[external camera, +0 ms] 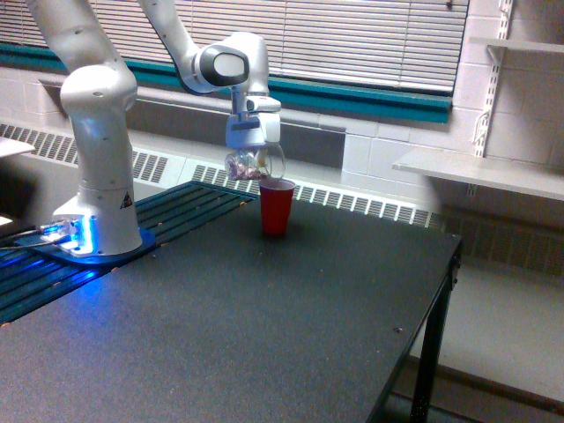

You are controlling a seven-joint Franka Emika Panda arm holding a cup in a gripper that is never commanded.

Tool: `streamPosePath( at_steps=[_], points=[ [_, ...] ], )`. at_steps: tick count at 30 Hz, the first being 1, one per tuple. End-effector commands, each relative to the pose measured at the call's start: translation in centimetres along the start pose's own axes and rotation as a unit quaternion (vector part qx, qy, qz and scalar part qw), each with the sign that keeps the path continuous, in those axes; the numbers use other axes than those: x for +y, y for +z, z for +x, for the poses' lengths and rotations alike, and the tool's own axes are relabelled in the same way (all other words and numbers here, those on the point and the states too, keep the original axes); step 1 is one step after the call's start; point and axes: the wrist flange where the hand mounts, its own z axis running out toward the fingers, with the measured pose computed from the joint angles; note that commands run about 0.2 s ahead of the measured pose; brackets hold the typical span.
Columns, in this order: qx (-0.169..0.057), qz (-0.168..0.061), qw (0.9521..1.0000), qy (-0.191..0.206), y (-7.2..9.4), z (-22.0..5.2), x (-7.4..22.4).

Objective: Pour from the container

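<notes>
At the exterior view's left, the white Franka arm's base (97,176) stands on a blue-lit mount at the far left of the black table (264,335). Its gripper (252,152) points roughly horizontally, pinching the clear plastic cup (251,165) from the side. The cup is tipped, pinkish-red bits visible inside, hanging just above and slightly left of the rim of the red cup (276,206), which stands upright toward the table's far edge. Farther right, white wall shelves (493,172) are mounted beside the window blinds.
</notes>
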Motion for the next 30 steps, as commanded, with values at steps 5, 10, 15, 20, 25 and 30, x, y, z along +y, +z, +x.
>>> streamPosePath(
  at_steps=[5,10,15,20,25,30],
  points=[
    [-0.016,-0.015,0.9993,-0.032,0.5,0.5,-0.7],
    [-0.024,-0.019,0.9985,-0.046,0.7,0.7,-1.4],
    [-0.025,-0.026,0.9981,-0.049,0.8,1.4,-1.4],
    [-0.023,-0.032,0.9980,-0.050,0.6,2.2,-1.3],
    [-0.025,-0.035,0.9975,-0.057,0.4,2.6,-1.5],
    [-0.030,-0.038,0.9967,-0.065,0.4,2.5,-1.9]
  ],
)
